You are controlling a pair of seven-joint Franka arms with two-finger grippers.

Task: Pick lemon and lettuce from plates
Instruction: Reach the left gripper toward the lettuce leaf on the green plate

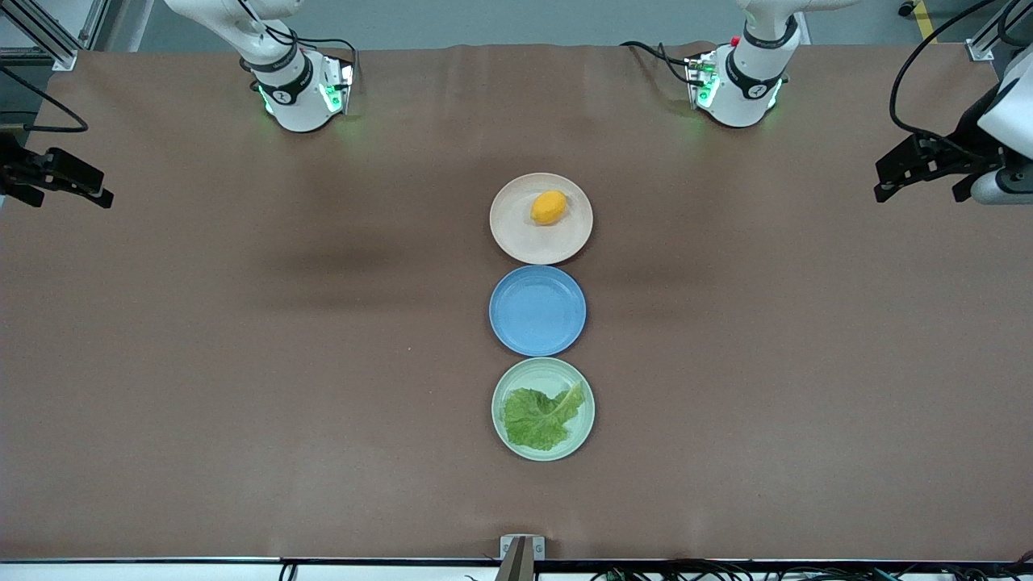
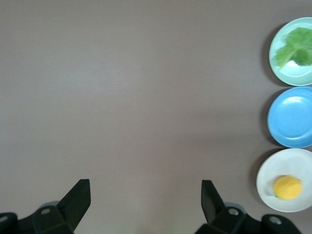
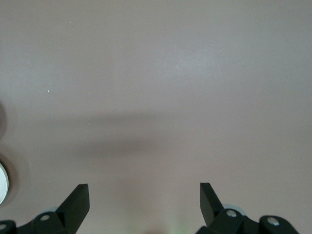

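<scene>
Nearest the front camera, the lettuce (image 1: 542,417) lies flat on the mint plate (image 1: 504,386); then comes an empty blue plate (image 1: 537,311), and farthest, the lemon (image 1: 549,207) rests on the beige plate (image 1: 516,234). Nothing is picked yet — the task looks to be at its start. The left gripper (image 2: 146,200) and right gripper (image 3: 144,202) hang spread wide over bare table (image 1: 242,363) at their own ends, holding nothing. Next, each arm likely must travel in over a plate and descend.
</scene>
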